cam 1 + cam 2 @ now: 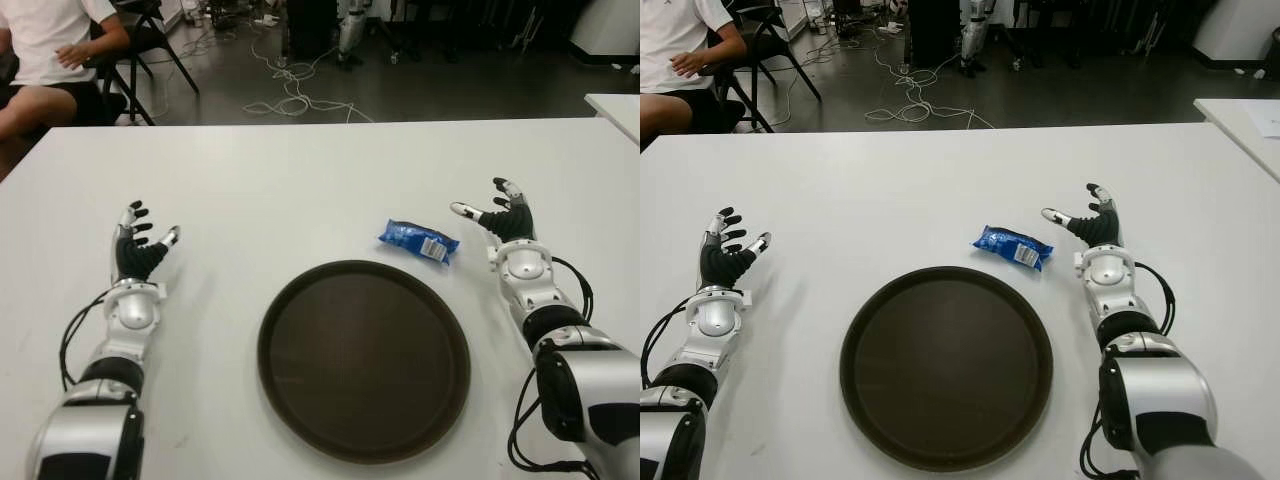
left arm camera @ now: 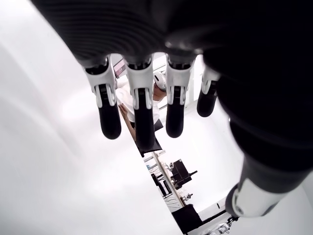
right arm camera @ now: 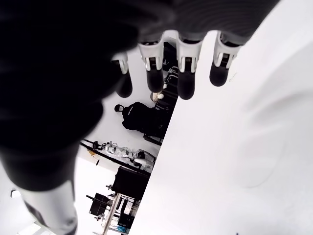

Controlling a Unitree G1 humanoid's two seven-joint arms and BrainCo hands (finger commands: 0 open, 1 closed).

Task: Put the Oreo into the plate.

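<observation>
Our left hand [image 1: 141, 247] shows well left of the plate [image 1: 300, 300], fingers spread and holding nothing; we leave it idle. The dark round plate sits mid-table [image 1: 300, 170], bare. Just beyond its far right rim lies the blue Oreo [image 1: 418, 240] pack, flat and slightly slanted. Our right hand [image 1: 503, 217] shows just right of the pack, fingers also spread and empty. We judge the reach comes first: close thumb and fingers across the pack's narrow width, lift clear of the rim, then release over the plate's middle.
</observation>
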